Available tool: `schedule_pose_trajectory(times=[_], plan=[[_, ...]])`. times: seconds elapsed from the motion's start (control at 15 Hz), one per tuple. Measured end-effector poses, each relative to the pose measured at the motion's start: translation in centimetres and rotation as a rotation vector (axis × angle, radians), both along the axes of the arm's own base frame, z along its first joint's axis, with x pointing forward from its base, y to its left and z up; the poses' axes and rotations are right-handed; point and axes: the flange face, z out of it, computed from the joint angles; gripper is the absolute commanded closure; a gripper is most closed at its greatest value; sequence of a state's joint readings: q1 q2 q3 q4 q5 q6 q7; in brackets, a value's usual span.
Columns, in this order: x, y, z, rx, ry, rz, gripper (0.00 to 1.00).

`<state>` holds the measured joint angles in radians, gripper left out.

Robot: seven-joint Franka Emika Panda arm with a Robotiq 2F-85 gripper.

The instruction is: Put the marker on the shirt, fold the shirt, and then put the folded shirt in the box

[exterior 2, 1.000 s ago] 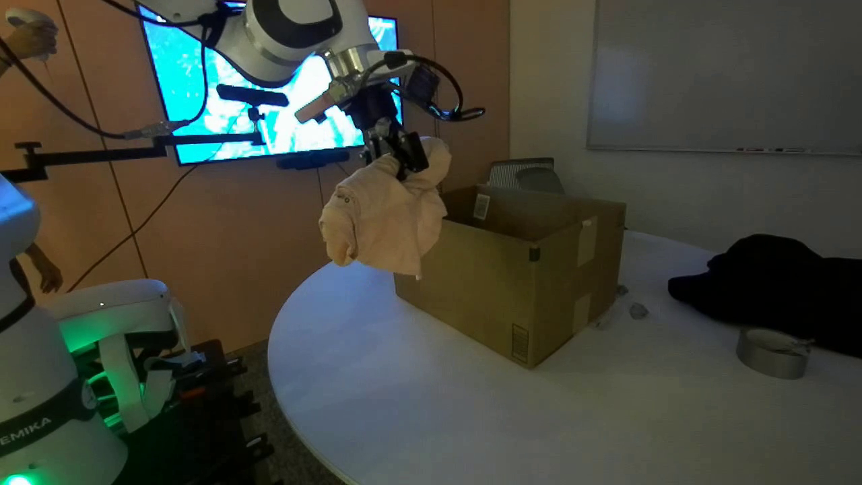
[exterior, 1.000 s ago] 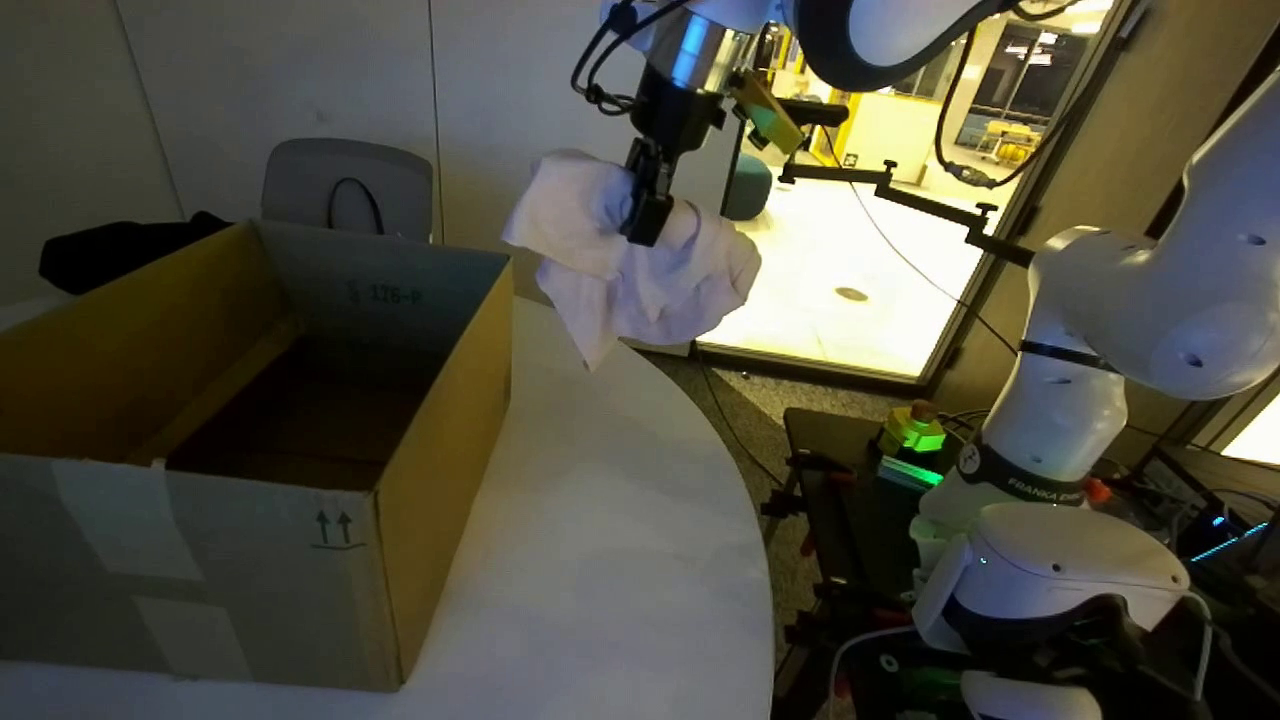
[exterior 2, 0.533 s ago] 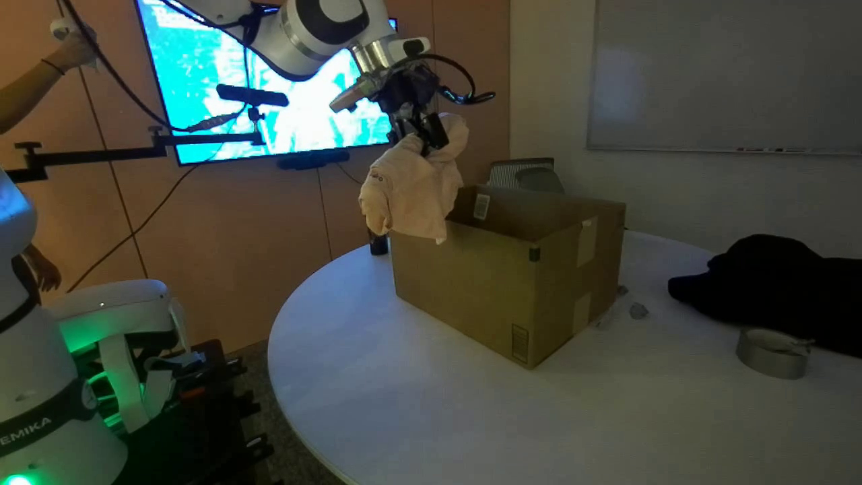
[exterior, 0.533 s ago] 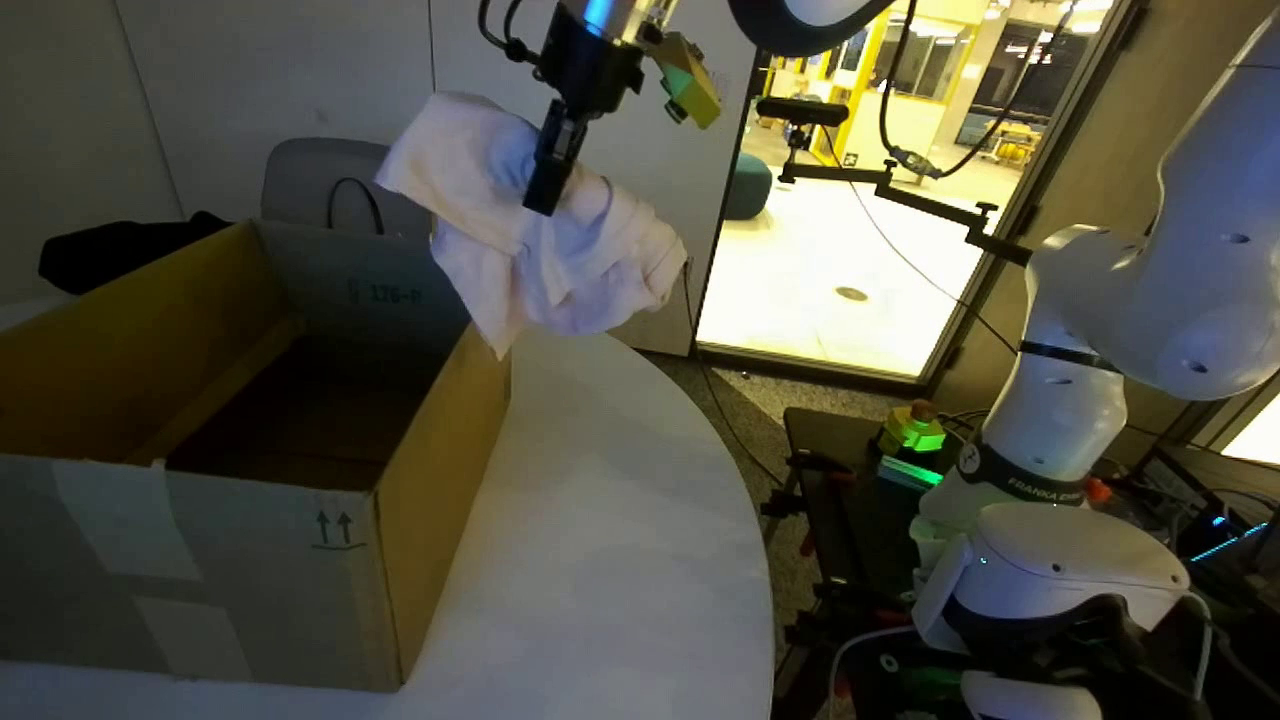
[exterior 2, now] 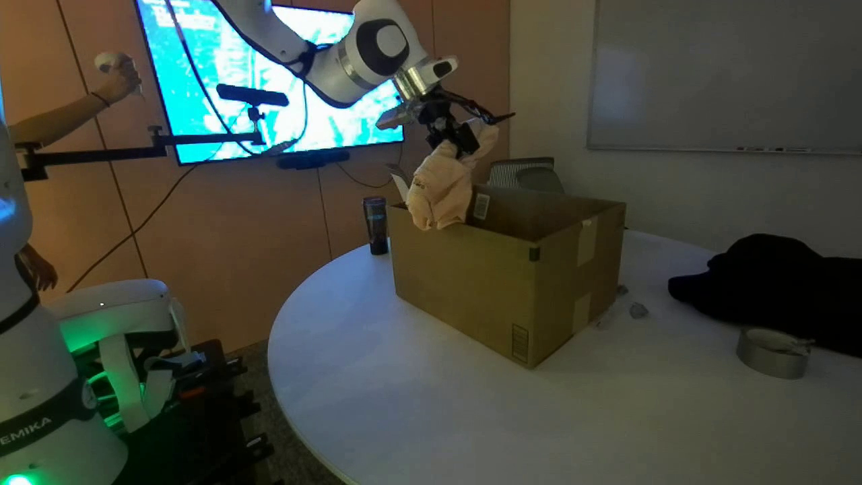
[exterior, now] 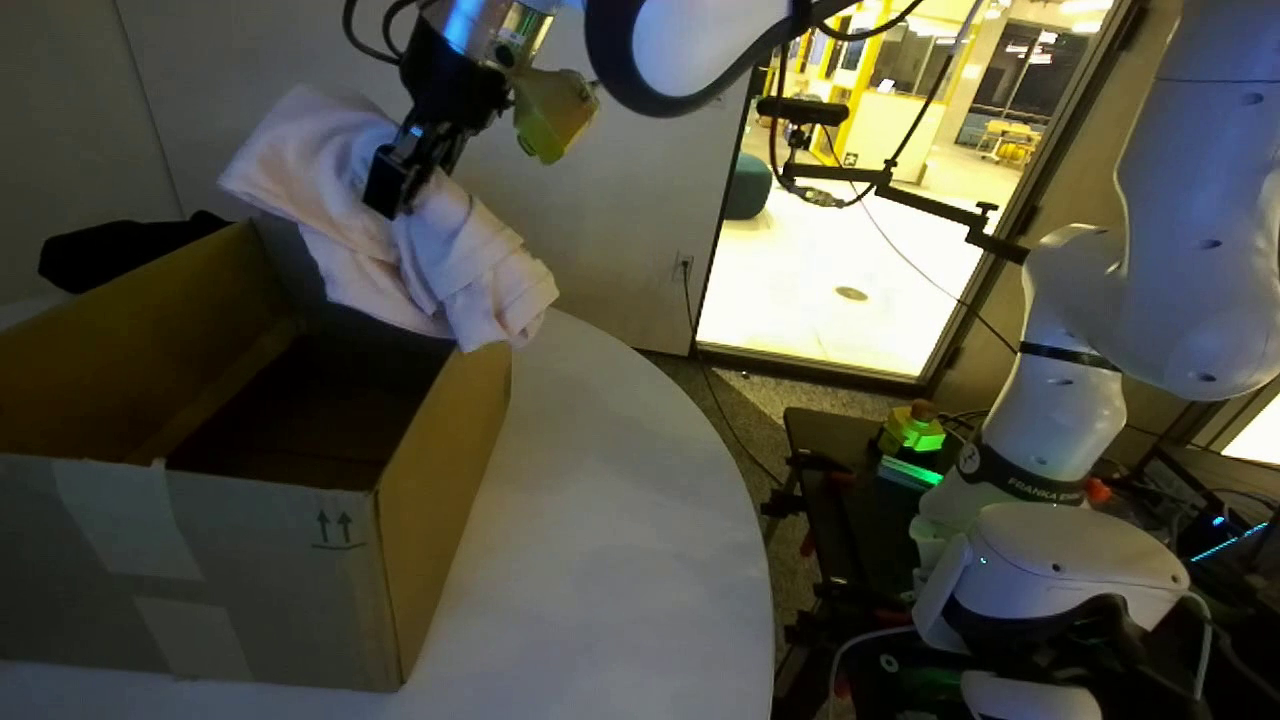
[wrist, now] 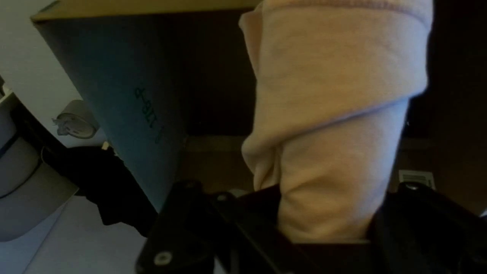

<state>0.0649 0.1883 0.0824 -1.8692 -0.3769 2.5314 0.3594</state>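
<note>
A black two-fingered robot gripper (exterior: 393, 193) is holding a pale pink, soft cloth shirt (exterior: 370, 265) above an open-topped brown cardboard box (exterior: 440, 510) standing on a white, round-edged worktop (exterior: 600, 560). The jaws are clamping the bunched fabric, with only its thickness seeming to part them. In an exterior view the shirt is hanging toward the box's far right corner, its lower right end overlapping the box wall; whether they are touching is unclear.

The folding is looking done, if loosely, with cloth lapping over itself in the wrist view. No marker is showing, so whether one is lying inside cannot be told. Boxing seems to be remaining: getting the whole shirt past the wall, lowering it and letting go.
</note>
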Motion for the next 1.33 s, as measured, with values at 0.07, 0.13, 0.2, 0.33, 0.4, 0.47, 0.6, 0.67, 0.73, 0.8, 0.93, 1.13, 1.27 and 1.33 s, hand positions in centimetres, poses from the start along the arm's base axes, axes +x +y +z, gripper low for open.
schedule_pose_trajectory(times=[0.07, 0.13, 0.2, 0.33, 0.4, 0.47, 0.6, 0.67, 0.73, 0.8, 0.93, 1.13, 1.27, 1.33], plan=[[1.0, 0.5, -0.6, 0.017, -0.015, -0.024, 0.99], [1.9, 1.2, -1.3, 0.028, -0.027, -0.044, 0.99], [2.6, 2.0, -2.0, 0.036, -0.034, -0.06, 0.99], [3.8, 3.7, -3.4, 0.05, -0.036, -0.081, 0.99], [4.3, 4.5, -4.1, 0.054, -0.035, -0.088, 0.99], [4.8, 5.0, -5.0, 0.057, -0.033, -0.098, 0.99], [5.8, 5.6, -7.1, 0.054, -0.022, -0.12, 0.99], [6.4, 5.7, -8.3, 0.049, -0.016, -0.131, 0.99], [6.8, 5.6, -9.5, 0.041, -0.007, -0.141, 0.99], [7.3, 5.3, -10.9, 0.03, 0.003, -0.148, 0.98], [8.0, 4.4, -13.7, 0.005, 0.029, -0.163, 0.71], [8.5, 2.6, -17.3, -0.036, 0.071, -0.178, 0.61], [8.5, 1.6, -18.6, -0.061, 0.094, -0.164, 0.45], [8.5, 1.3, -18.8, -0.072, 0.102, -0.152, 0.38]])
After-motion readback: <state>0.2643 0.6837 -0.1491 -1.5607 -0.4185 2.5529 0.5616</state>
